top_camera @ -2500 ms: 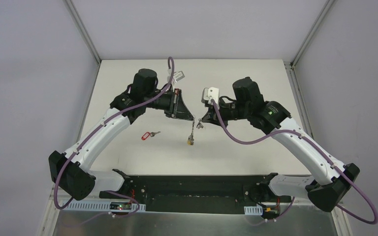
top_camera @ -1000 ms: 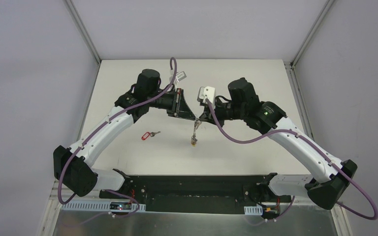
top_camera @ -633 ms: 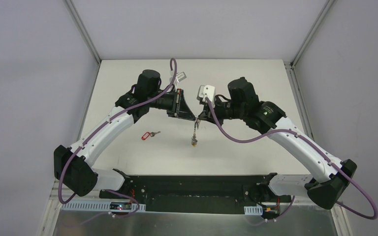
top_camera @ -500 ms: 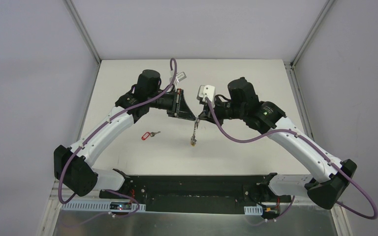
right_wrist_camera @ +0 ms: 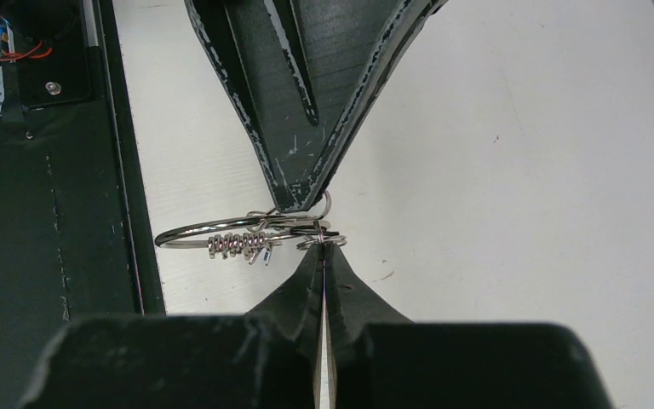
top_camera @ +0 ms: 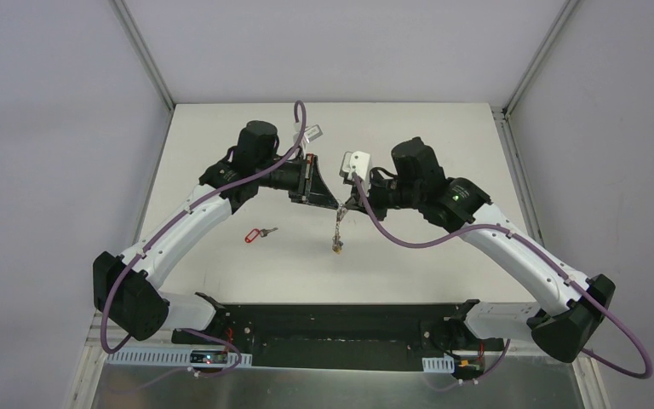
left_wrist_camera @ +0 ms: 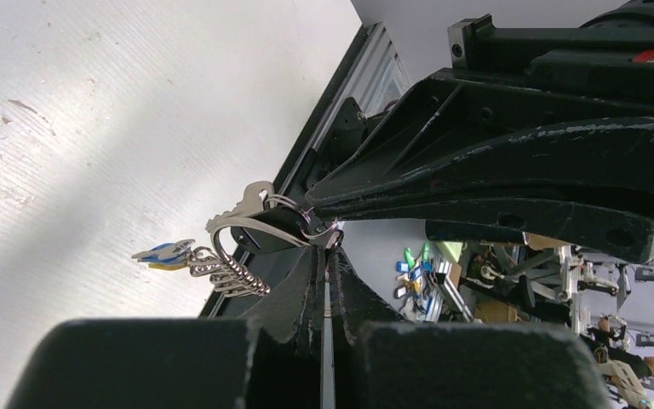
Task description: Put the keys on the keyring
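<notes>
My left gripper (top_camera: 334, 204) is shut on the keyring (top_camera: 338, 228), which hangs below it with its bunch of keys and blue and yellow tags (top_camera: 335, 248). In the left wrist view the keyring (left_wrist_camera: 237, 228) curves left of my shut fingertips (left_wrist_camera: 328, 244), with the tags (left_wrist_camera: 167, 252) at its end. My right gripper (top_camera: 349, 205) meets the left tip to tip. It is shut on the small loop (right_wrist_camera: 322, 242) of the black-tagged key (left_wrist_camera: 264, 237), pressed against the keyring (right_wrist_camera: 213, 228). The red-tagged key (top_camera: 257, 233) lies on the table to the left.
The white table (top_camera: 409, 256) ends at a black rail (top_camera: 332, 324) along its near edge. Grey walls and metal posts (top_camera: 145, 60) enclose the back and sides. Purple cables (top_camera: 409, 239) loop off both arms.
My right gripper has moved left with the black-tagged key until it touches the left gripper's tip at the keyring. The left arm shifted slightly right early on. The red-tagged key has not moved.
</notes>
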Controlling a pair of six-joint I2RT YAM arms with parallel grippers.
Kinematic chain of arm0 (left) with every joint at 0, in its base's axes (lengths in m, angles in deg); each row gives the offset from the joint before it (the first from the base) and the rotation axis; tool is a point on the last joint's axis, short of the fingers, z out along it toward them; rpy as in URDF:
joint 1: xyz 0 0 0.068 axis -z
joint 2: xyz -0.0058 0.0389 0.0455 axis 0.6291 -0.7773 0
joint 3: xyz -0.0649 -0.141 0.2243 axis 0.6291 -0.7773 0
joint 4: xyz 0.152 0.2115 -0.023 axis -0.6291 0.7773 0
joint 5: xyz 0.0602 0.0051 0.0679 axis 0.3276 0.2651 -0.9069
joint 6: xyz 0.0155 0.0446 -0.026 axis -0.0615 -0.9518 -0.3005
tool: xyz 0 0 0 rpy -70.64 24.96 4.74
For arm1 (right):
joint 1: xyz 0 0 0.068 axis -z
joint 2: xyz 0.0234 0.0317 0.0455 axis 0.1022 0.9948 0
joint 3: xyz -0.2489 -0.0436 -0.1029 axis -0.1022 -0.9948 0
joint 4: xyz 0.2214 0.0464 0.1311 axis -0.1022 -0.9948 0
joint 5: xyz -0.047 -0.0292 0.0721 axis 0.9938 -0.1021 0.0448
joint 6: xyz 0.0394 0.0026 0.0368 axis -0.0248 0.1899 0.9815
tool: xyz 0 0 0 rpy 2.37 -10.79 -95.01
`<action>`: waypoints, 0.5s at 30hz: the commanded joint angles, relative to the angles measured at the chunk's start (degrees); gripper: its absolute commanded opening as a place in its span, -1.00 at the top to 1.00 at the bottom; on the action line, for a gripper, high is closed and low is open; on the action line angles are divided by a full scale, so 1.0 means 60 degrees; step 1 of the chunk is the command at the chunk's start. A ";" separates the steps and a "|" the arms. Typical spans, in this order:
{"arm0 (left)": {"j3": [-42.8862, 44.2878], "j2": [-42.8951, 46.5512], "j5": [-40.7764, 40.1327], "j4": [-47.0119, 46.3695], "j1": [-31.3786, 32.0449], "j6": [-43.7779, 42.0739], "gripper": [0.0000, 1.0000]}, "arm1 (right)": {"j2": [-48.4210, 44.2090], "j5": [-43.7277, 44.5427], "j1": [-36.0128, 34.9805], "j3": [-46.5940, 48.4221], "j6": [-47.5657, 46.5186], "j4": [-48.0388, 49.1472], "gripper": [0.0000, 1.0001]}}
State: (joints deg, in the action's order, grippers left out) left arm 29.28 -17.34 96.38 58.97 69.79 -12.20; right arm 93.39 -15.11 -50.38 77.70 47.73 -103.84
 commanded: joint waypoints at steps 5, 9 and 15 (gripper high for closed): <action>0.0270 0.0272 -0.0525 -0.0012 0.0025 0.0072 1.00 | -0.0002 -0.0103 -0.0027 0.0078 0.0202 0.0376 1.00; 0.0335 0.0226 -0.0618 -0.0007 -0.0020 0.0129 1.00 | -0.0024 -0.0175 -0.0021 0.0070 0.0128 0.0321 1.00; 0.0322 0.0224 -0.0643 -0.0096 -0.0064 0.0237 1.00 | 0.0004 -0.0258 -0.0023 0.0059 0.0084 0.0268 1.00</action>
State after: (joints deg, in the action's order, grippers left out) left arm 29.28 -17.34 92.81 59.69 69.69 -12.13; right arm 93.41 -15.26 -50.35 77.70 48.15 -103.55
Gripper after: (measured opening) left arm 0.009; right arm 0.004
